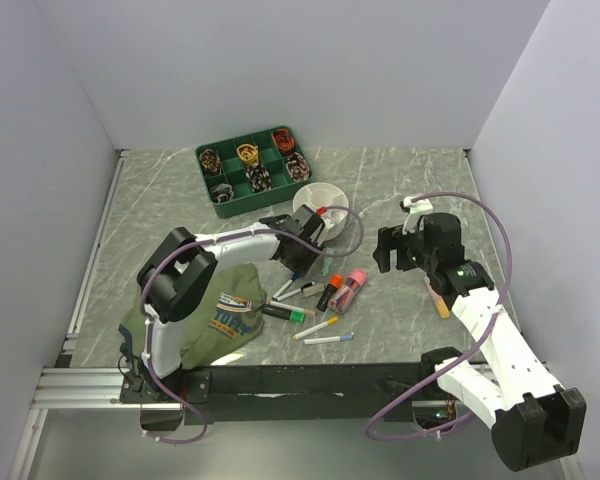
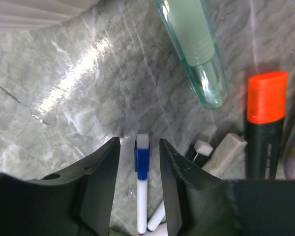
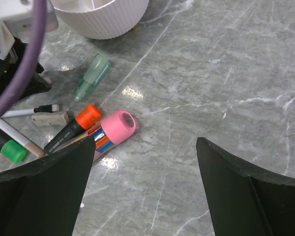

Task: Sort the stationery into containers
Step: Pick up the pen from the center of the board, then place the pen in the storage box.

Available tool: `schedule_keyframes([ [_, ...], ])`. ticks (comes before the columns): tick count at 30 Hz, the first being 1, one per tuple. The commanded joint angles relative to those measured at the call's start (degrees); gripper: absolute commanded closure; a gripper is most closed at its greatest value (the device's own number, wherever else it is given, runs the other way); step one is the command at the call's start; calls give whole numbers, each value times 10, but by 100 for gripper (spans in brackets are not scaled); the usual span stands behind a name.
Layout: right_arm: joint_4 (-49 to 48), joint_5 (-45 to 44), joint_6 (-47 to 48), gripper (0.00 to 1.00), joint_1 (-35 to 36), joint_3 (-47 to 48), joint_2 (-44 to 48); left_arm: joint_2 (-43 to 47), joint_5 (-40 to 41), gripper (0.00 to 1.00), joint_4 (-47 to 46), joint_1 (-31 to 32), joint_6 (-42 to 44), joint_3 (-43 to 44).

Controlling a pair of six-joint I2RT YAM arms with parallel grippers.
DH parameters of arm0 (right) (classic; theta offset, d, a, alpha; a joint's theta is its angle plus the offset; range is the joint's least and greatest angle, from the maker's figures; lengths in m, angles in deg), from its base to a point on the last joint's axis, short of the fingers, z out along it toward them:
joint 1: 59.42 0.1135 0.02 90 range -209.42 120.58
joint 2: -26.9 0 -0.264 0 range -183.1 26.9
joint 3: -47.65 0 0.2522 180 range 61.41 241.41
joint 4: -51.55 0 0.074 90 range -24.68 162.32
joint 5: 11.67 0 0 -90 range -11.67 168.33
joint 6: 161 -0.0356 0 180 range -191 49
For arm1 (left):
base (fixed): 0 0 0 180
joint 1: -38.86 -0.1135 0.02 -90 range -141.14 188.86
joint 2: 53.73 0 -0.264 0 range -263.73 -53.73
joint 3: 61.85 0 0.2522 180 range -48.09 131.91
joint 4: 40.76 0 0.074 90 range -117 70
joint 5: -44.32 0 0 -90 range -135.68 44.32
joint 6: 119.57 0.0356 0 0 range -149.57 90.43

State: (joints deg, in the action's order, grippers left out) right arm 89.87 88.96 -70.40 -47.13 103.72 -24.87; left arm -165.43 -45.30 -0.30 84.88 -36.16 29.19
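one pen (image 2: 142,191) inside parted left gripper (image 2: 139,145)

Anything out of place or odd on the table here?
An olive shirt lies crumpled at the table's near left, odd beside stationery. One orange pen lies alone, well right of the pile. Nothing looks spilled or broken.

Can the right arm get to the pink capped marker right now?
Probably yes: the right end effector is open and the pink capped marker lies uncovered just ahead, beside the orange highlighter.
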Motion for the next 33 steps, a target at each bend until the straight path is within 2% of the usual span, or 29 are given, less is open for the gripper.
schedule_keyframes([
  [1,-13,3,-5,9,-6,0,11,-8,15,59,-4,6,-3,16],
  [7,-18,5,-5,9,-12,-4,11,8,27,61,-2,11,0,-16],
  [10,-22,8,-5,9,-15,-4,9,9,30,68,0,11,4,-22],
  [13,-22,10,-18,9,-15,0,4,10,27,83,2,10,9,-23],
  [14,-22,9,-19,9,-15,1,4,13,28,94,4,10,10,-21],
  [15,-21,6,-19,9,-14,6,3,16,28,98,12,10,11,-7],
  [18,-13,2,-15,9,-16,22,-3,46,15,99,59,6,27,40],
  [21,-6,-5,-11,9,-17,37,-10,85,-32,99,99,-9,50,101],
  [22,-4,-8,-11,9,-17,39,-13,96,-55,99,102,-24,58,117],
  [23,-4,-9,-11,9,-17,42,-18,118,-113,99,96,-31,60,131],
  [25,-6,-8,-11,9,-17,46,-30,138,-155,99,77,-46,83,167],
  [28,-13,-1,-11,10,-17,56,-47,170,-239,99,7,-72,84,176],
  [29,-15,2,-11,10,-17,59,-52,193,-258,99,-30,-79,83,143],
  [31,-19,4,-11,11,-17,68,-64,221,-293,99,-195,-105,79,77],
  [32,-22,4,-11,11,-17,73,-72,252,-302,99,-265,-114,79,-9],
  [33,-23,4,-11,11,-17,80,-76,263,-308,99,-416,-122,82,-47],
])
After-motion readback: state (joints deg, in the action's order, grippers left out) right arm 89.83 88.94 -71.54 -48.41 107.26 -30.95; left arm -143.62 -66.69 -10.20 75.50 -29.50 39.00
